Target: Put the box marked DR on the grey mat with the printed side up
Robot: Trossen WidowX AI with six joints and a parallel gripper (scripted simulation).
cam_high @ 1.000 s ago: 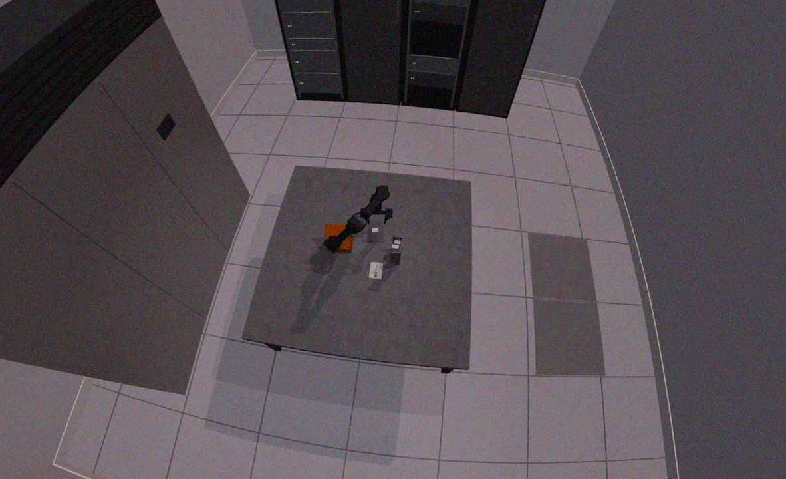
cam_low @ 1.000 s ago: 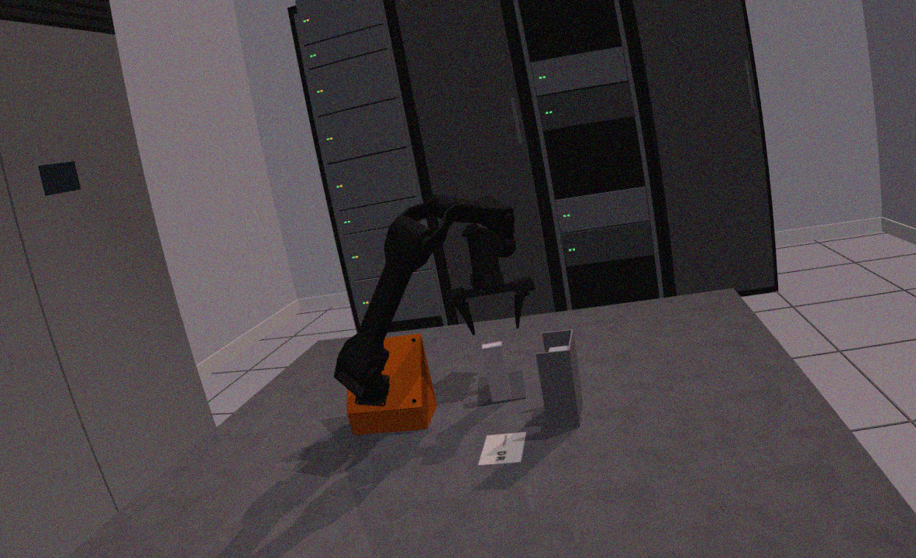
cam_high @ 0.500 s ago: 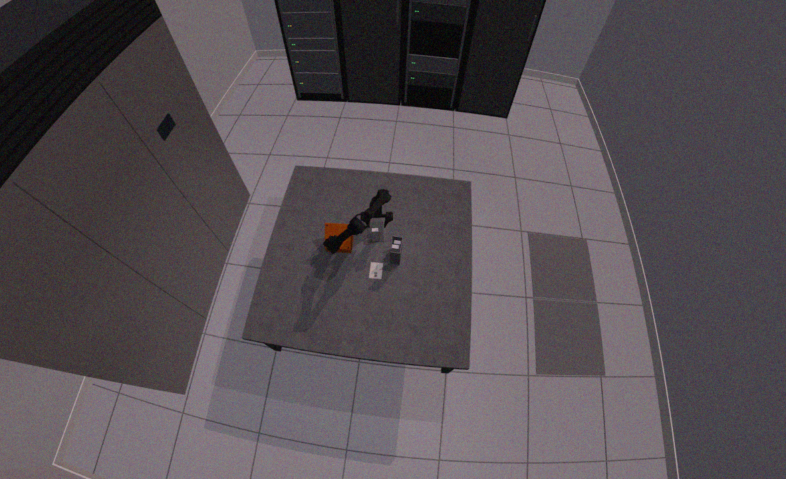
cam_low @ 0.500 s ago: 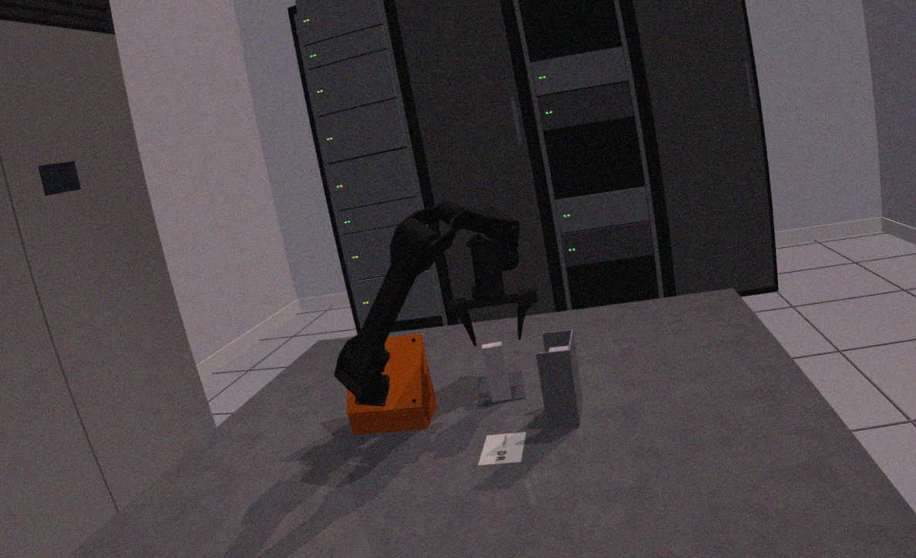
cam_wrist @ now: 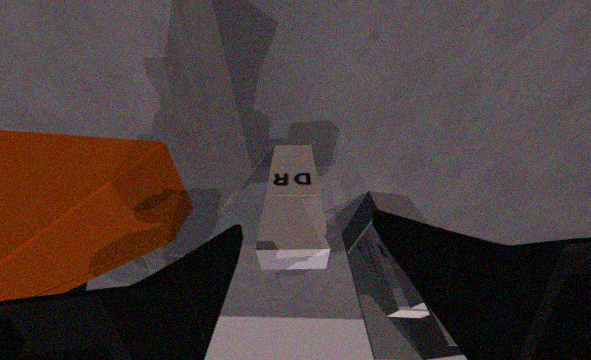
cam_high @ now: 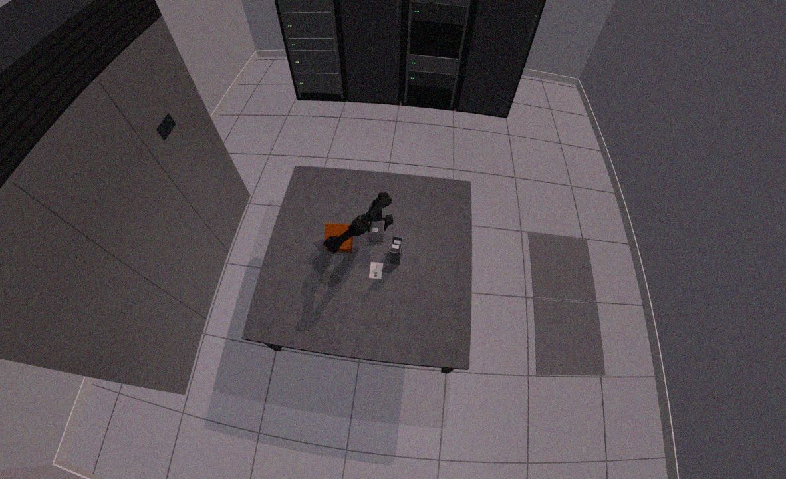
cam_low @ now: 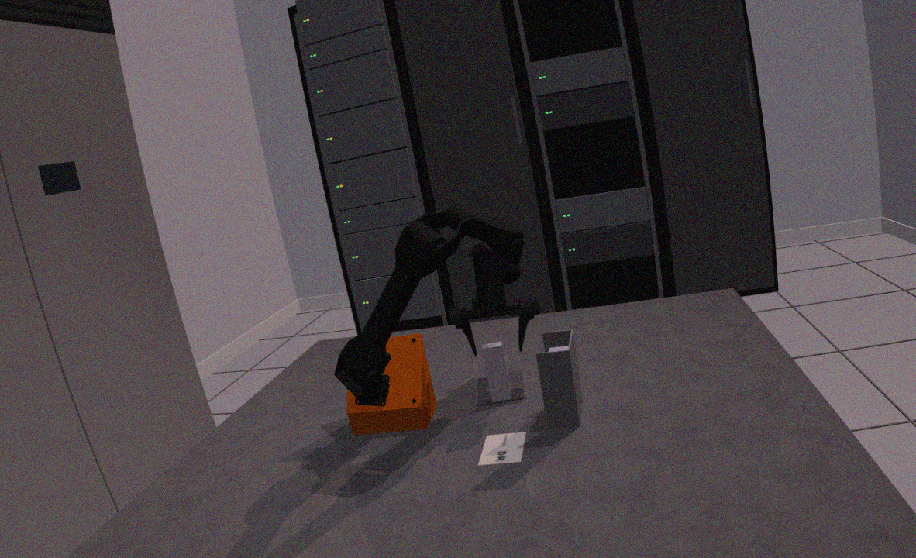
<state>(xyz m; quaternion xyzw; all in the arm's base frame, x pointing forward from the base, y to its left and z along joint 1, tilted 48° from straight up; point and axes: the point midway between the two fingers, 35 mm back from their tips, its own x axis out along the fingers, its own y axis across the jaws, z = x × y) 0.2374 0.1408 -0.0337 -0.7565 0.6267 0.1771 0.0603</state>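
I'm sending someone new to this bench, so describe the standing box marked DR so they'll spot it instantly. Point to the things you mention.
Find the orange block (cam_high: 330, 229) (cam_low: 405, 360) (cam_wrist: 60, 200) under the arm, then the tall grey bin (cam_high: 395, 257) (cam_low: 558, 388) (cam_wrist: 375, 320). Between them stands a slim pale box (cam_high: 375, 229) (cam_low: 494, 367) (cam_wrist: 295, 220), DR on one side. Unlike the white card (cam_high: 374, 269) (cam_low: 513, 444), also marked DR, it rises tall and narrow.

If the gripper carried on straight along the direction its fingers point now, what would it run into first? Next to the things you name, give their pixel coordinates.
Probably the upright DR box (cam_low: 494, 364) (cam_wrist: 292, 220): the open gripper (cam_low: 497, 352) (cam_wrist: 307, 223) points down towards it, and the wrist view shows it between the fingers. Depth is unclear, so they might straddle it.
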